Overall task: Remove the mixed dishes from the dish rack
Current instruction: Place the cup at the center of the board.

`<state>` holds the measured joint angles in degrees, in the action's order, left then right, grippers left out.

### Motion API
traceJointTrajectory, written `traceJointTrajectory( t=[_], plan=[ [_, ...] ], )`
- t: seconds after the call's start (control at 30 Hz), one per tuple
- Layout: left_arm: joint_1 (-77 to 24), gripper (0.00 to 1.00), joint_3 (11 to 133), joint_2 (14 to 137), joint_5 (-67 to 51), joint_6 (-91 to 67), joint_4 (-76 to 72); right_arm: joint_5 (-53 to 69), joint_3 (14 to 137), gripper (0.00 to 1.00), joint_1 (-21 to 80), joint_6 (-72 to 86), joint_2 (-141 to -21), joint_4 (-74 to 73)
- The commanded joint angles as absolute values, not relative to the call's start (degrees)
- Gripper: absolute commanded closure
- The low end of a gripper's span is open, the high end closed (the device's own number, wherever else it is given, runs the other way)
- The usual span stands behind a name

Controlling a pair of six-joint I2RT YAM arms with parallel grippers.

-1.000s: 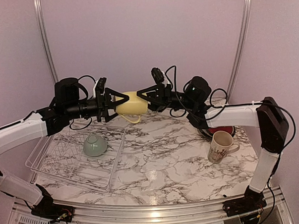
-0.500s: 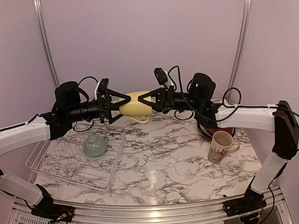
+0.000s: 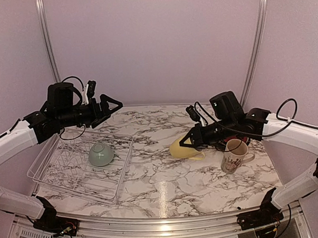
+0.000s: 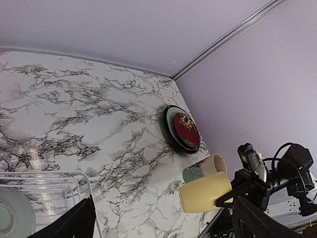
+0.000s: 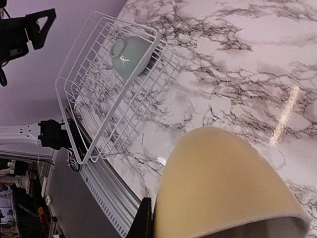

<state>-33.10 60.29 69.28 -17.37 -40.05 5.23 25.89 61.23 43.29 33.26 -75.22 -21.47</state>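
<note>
The marble table (image 3: pixel 161 177) carries everything. The white wire rack (image 3: pixel 72 176) sits on its left side, near the left arm, and holds only the bowl (image 3: pixel 101 154), which lies upside down towards the rack's far right corner.

The left fingers (image 3: pixel 110 108) hang in the air over the rack's far edge, spread wide with nothing between them. They point towards the middle of the table.

The right fingers (image 3: pixel 185 142) are closed on the yellow mug (image 3: pixel 179 148), right of the table's centre. The mug is tipped on its side with its handle downward, well above the marble. In the right wrist view one finger (image 5: pixel 146 218) presses against the mug's outer wall.

At the far right the red plate (image 4: pixel 187 131) lies on top of the green plate (image 4: pixel 172 120), with a dark rim showing beneath them.

The floral mug (image 3: pixel 234 155) stands upright just in front of the plates, close beside the yellow mug. Its print is too small to read.
</note>
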Motion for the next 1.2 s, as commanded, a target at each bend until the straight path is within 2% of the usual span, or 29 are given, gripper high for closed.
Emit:
traceJointTrajectory(
  t=[0.0, 0.07, 0.2, 0.27, 0.43, 0.6, 0.97, 1.17],
  plan=[
    [-33.0, 0.01, 61.5, 68.2, -14.8, -36.0, 9.7, 11.0, 63.9, 1.00, 49.1, 30.4, -70.8, -46.0],
    [-33.0, 0.01, 60.5, 67.8, -15.3, -36.4, 8.8, 5.2, 64.3, 1.00, 51.7, 31.9, -70.3, -53.4],
    [-33.0, 0.01, 59.1, 66.3, -16.6, -37.9, 7.3, 1.0, 62.5, 1.00, 53.7, 34.3, -70.4, -65.2],
    [-33.0, 0.01, 59.1, 65.5, -16.7, -38.2, 7.8, -3.1, 61.0, 1.00, 53.9, 35.8, -69.4, -67.6],
    [-32.9, 0.01, 59.6, 63.8, -16.1, -38.2, 9.8, -5.6, 57.1, 1.00, 53.1, 37.1, -68.2, -64.5],
    [-33.0, 0.01, 58.7, 62.0, -16.3, -39.6, 9.9, 1.8, 52.3, 1.00, 49.8, 34.9, -67.6, -57.0],
    [-32.9, 0.01, 60.5, 63.7, -15.8, -39.8, 10.3, 1.3, 48.9, 1.00, 47.3, 32.0, -68.9, -56.8],
    [-33.3, 0.01, 59.6, 64.9, -16.7, -41.3, 7.1, 0.3, 47.5, 0.92, 47.2, 32.4, -69.1, -57.0]
  ],
)
